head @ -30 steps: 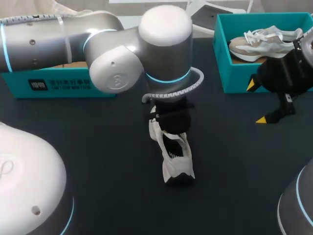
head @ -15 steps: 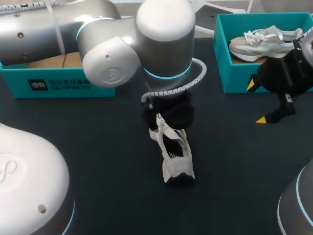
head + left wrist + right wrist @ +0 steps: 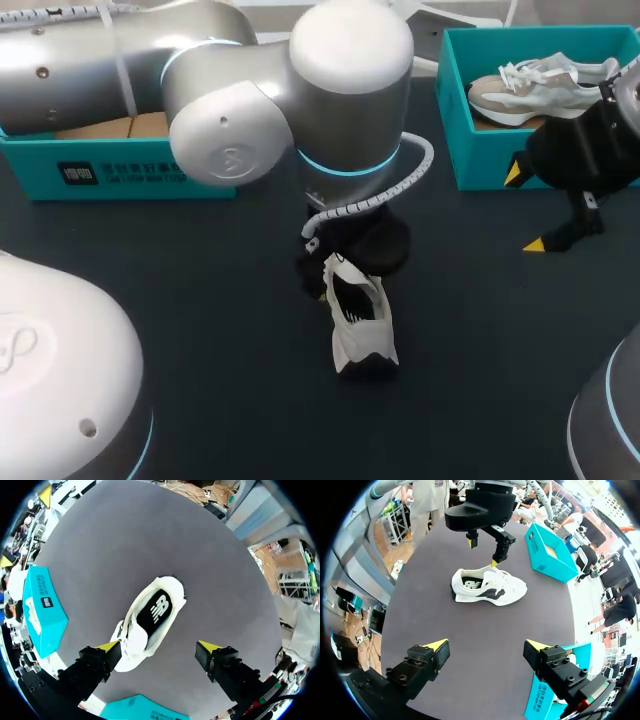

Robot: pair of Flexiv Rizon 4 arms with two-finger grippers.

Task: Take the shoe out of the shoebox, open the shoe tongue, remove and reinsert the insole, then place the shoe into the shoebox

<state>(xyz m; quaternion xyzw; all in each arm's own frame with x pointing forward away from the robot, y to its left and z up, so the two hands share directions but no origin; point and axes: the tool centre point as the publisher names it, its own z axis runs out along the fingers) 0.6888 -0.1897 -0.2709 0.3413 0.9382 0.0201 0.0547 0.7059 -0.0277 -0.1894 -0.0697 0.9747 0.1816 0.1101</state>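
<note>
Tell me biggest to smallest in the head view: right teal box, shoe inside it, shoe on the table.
1. teal box
2-3. shoe inside it and shoe on the table look about alike; the left arm hides part of the second.

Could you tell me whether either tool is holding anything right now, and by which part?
Nothing is held. The left tool stands open over the white lace-up sneaker, its fingers wide apart; the right tool is open and empty.
</note>
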